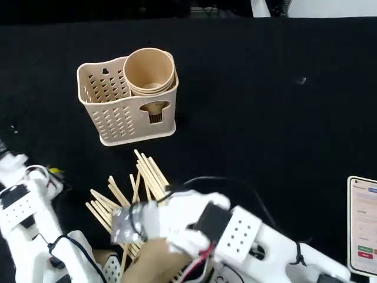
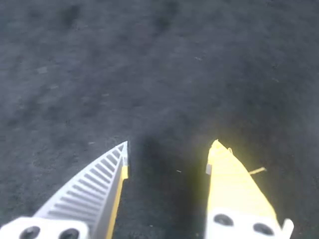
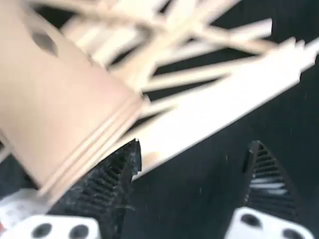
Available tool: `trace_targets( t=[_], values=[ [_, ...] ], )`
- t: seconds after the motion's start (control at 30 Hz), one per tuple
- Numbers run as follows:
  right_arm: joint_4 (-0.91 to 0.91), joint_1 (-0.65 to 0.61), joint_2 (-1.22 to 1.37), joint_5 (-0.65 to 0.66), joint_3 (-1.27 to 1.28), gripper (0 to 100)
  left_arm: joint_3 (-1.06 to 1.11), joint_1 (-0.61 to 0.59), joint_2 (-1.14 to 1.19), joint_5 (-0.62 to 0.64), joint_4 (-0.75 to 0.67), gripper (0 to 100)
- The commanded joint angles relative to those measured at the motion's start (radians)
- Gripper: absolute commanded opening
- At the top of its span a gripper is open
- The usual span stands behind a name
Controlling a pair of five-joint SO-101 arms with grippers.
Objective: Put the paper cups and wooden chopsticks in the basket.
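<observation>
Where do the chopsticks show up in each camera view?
High view: chopsticks fanned on the table between the basket and the lying cup.
Right wrist view: chopsticks just past the open right hand, beside that cup.
Left wrist view: bare table at the left hand.
Shared landmark: the black table.

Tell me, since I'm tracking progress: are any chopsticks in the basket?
No, the wooden chopsticks lie loose on the table near the basket, which holds stacked paper cups.

The black table [image 1: 265,112] carries a basket [image 1: 118,118] far left, chopsticks [image 1: 148,174] and a tipped paper cup [image 1: 147,262] at the near edge, and a phone [image 1: 362,221] at the right edge.
</observation>
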Motion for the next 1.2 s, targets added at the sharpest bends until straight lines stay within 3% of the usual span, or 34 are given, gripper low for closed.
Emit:
trace_targets(
  t=[0.0,0.13,0.37,0.47,0.57,0.6,0.97,1.17],
  values=[
    [-0.055,-0.121,-0.035,-0.044,0.001,34.2,-0.062,-0.125,-0.023,0.091,-0.017,26],
    [-0.1,-0.199,-0.062,-0.046,0.001,34.2,-0.071,-0.185,-0.023,0.138,-0.017,26],
    [-0.115,-0.325,-0.108,-0.043,0.028,33.2,-0.076,-0.188,-0.02,0.14,-0.018,26],
    [-0.115,-0.358,-0.133,-0.043,0.045,22.4,-0.076,-0.186,-0.02,0.14,-0.018,26],
    [-0.117,-0.358,-0.179,-0.051,0.033,1.5,-0.076,-0.185,-0.018,0.14,-0.018,26],
    [-0.112,-0.356,-0.203,-0.055,0.022,1.0,-0.076,-0.185,-0.018,0.14,-0.018,26],
    [-0.008,-0.103,-0.394,-0.218,-0.174,1.1,-0.074,-0.183,-0.018,0.14,-0.018,26],
    [0.006,0.183,-0.392,-0.218,-0.255,1.1,-0.074,-0.182,-0.018,0.14,-0.018,26]
  ],
)
